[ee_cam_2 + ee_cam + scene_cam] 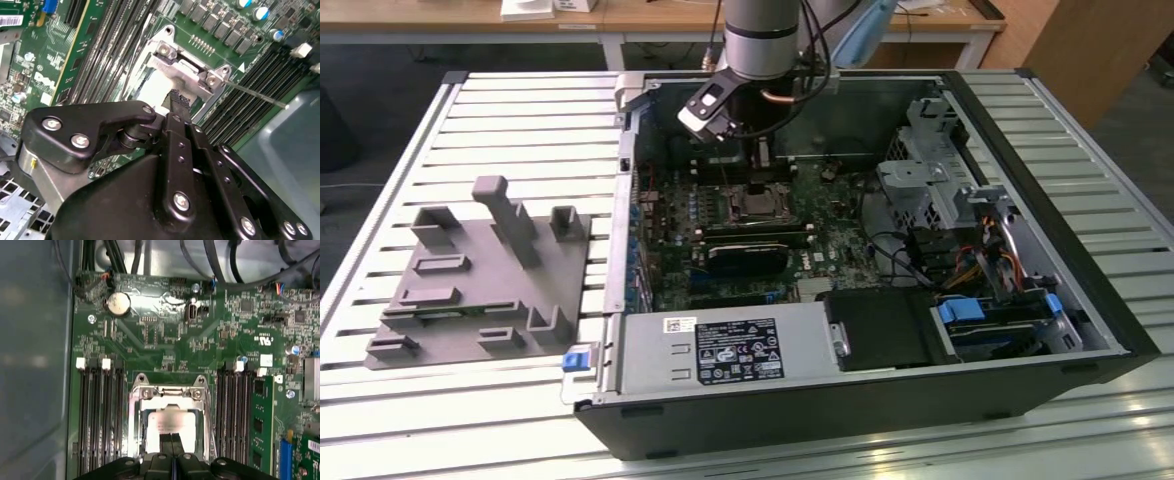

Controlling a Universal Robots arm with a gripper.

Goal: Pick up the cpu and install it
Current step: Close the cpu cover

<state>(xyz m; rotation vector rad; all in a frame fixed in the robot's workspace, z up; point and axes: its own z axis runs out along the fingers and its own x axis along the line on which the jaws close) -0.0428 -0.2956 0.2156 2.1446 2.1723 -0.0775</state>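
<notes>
— Colours up on the arm (765, 30)?
— Silver-grey round casing with a dark band, a pale blue joint cap (865, 28) beside it, black cables (811, 62) looping down.
— And at the wrist?
— White-and-black camera box (703, 108) bolted on.
— Down at the gripper (177, 99)?
— Matte black all over: flat jointed links (85, 130), silver socket-head screws (180, 201), narrow jaws with ribbed tips. Also a bare metal cylinder (25, 160) with a small yellow mark.
</notes>
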